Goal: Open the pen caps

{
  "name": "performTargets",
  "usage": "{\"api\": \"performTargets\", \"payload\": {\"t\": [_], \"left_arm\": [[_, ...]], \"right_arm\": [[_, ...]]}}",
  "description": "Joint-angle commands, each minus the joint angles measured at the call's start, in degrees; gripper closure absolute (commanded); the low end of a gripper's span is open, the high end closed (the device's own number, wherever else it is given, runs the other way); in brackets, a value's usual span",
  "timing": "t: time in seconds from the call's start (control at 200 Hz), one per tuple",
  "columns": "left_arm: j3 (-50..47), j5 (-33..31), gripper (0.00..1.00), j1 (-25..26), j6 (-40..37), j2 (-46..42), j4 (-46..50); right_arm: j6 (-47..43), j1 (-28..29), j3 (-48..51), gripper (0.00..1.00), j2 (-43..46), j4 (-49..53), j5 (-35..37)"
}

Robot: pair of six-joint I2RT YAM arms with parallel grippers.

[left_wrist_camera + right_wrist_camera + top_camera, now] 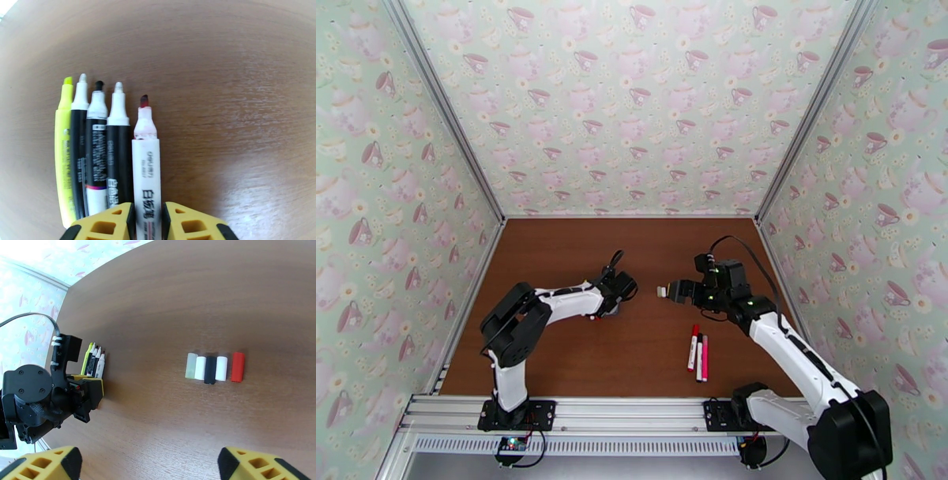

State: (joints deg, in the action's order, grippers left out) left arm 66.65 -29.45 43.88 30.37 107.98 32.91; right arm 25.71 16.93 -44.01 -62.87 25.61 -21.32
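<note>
**Tools.** The left gripper (148,210) sits low over the table (245,118), its two yellow fingers (114,223) close on either side of the barrel of a white, red-tipped pen (146,165). The pads look to be at the barrel, but whether they press it or merely flank it cannot be told. The right gripper (150,463) hangs above the board with its jaws spread wide and nothing between them.

**Work done.** The red-tipped pen lies at the right end of a row of five uncapped pens (96,158), side by side and touching, tips bare: yellow, then three with black or white barrels, then the red-tipped one. Well apart from them, below the right gripper, five pen caps (210,369) lie in a tidy row: one pale yellowish, one white, one black, one white and a red cap (237,366) at the far end. Five caps to five bare tips; the count agrees.

**Work left.** Three further pens (699,354) lie together near the right arm, one pink, one with a red end and one with a dark end. At this size they appear still capped, though this cannot be confirmed.

**Assessment.** Judged more than half complete: five opened, three apparently outstanding.
</note>
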Motion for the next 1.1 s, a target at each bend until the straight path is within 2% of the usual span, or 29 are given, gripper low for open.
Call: {"api": "performTargets", "payload": {"t": [0.0,0.145,0.315,0.446,0.551,0.766,1.097], "left_arm": [[1.47,-0.18,0.72,-0.33,-0.31,-5.19,0.85],[-0.72,3.92,0.73,-0.54,0.39,-10.59,-0.85],[-7.19,17.33,0.72,-0.55,-0.36,-18.79,-10.16],[-13.52,24.66,0.72,-0.3,0.12,-25.02,-16.82],[-17.05,29.29,0.71,-0.19,0.17,-29.69,-21.27],[-21.39,32.02,0.67,-0.71,2.09,-37.02,-25.45],[-23.04,34.06,0.65,-0.8,3.09,-38.9,-27.43]], "right_arm": [[2.69,0.59,1.43,0.11,0.3,3.06,3.79],[4.45,2.74,1.06,0.22,-0.27,7.56,10.55],[8.62,4.61,2.21,0.39,-1.56,10.62,16.05],[10.48,6.4,2.7,0.5,-3.52,13.38,21.71],[10.93,6.44,3.51,0.54,-5.65,14.0,23.7],[9.7,6.45,5.11,0.56,-9.59,13.09,23.76],[8.59,6.45,5.25,0.6,-13.01,11.66,24.18]]}}
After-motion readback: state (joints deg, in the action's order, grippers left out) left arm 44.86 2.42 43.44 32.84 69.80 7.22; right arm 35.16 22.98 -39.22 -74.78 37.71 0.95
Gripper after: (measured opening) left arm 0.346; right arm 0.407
